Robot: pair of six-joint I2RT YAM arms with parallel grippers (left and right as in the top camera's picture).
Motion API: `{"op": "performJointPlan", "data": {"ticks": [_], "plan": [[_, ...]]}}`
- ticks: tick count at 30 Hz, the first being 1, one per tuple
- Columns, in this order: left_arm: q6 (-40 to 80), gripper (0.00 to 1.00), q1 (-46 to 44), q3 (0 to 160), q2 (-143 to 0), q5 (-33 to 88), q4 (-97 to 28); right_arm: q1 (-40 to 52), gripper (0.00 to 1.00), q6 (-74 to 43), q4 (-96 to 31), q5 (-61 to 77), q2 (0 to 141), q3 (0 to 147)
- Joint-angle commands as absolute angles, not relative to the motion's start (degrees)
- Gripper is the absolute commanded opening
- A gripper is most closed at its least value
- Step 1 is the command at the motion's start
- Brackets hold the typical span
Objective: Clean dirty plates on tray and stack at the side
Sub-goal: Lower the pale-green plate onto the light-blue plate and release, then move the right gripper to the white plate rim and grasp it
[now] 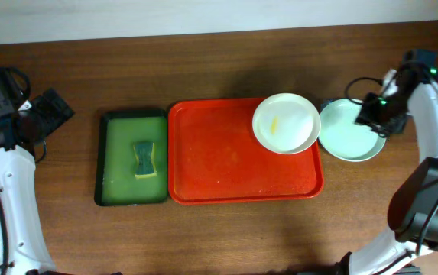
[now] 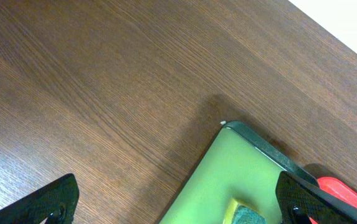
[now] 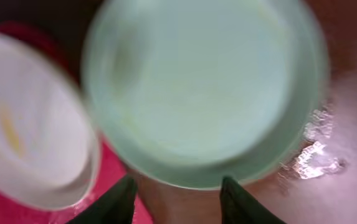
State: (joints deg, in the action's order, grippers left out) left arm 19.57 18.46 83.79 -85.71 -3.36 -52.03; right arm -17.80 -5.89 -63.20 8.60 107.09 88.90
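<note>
Overhead, the white plate [image 1: 286,122] sat at the 2 o'clock corner of the red tray [image 1: 226,176], with its edge hanging over the tray's rim. The green plate [image 1: 348,136] lay on the table just past it at 3 o'clock, so close that I could not tell if the two touched. The right gripper [image 1: 373,116] hung over about the middle of the green plate, its fingers [image 3: 123,200] spread apart and pinching nothing. The left gripper [image 2: 178,208] was spread wide too, away at 9 o'clock by the small green tray [image 1: 119,153] with the sponge [image 1: 145,159]. If the right arm bumped the green plate, it could slide into the white one and tip it off the rim. Both plates were round, so they had no long side; they lay flat, facing up. The yellow smear [image 1: 274,124] on the white plate ran about 12 to 6. The red tray's long side ran 9 to 3.
</note>
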Motion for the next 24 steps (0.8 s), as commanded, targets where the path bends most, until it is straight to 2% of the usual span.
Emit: {"op": "performJointPlan", "data": {"ticks": [1,6,9,10,11,12,13,18,21,24], "plan": [[20.1,0.99,18.8,84.1,-84.9,-3.2,-51.9,-12.2,0.44,-3.2,-61.6,9.5,107.3,88.1],[20.1,0.99,18.8,84.1,-84.9,-3.2,-51.9,-5.9,0.45,-3.2,-52.9,6.6,107.4,82.6],[20.1,0.99,18.8,84.1,-84.9,-3.2,-51.9,-5.6,0.38,-3.4,-43.6,6.9,107.5,75.3],[20.1,0.99,18.8,84.1,-84.9,-3.2,-51.9,-5.6,0.31,-3.4,-40.3,6.9,107.5,72.7],[20.1,0.99,18.8,84.1,-84.9,-3.2,-51.9,-5.6,0.29,-3.4,-37.6,6.9,107.5,70.4],[20.1,0.99,18.8,84.1,-84.9,-3.2,-51.9,-5.6,0.07,-3.6,-36.2,6.9,107.5,69.5],[20.1,0.99,18.8,84.1,-84.9,-3.2,-51.9,-5.6,0.05,-4.9,-36.2,6.9,107.5,69.5],[20.1,0.99,18.8,84.1,-84.9,-3.2,-51.9,-5.6,0.04,-7.7,-36.7,7.6,107.5,69.5],[20.1,0.99,18.8,84.1,-84.9,-3.2,-51.9,-4.9,0.04,-8.0,-36.6,20.8,107.5,69.5],[20.1,0.99,18.8,84.1,-84.9,-3.2,-51.9,-0.6,0.04,-8.0,-38.1,23.2,107.5,69.5]]}}
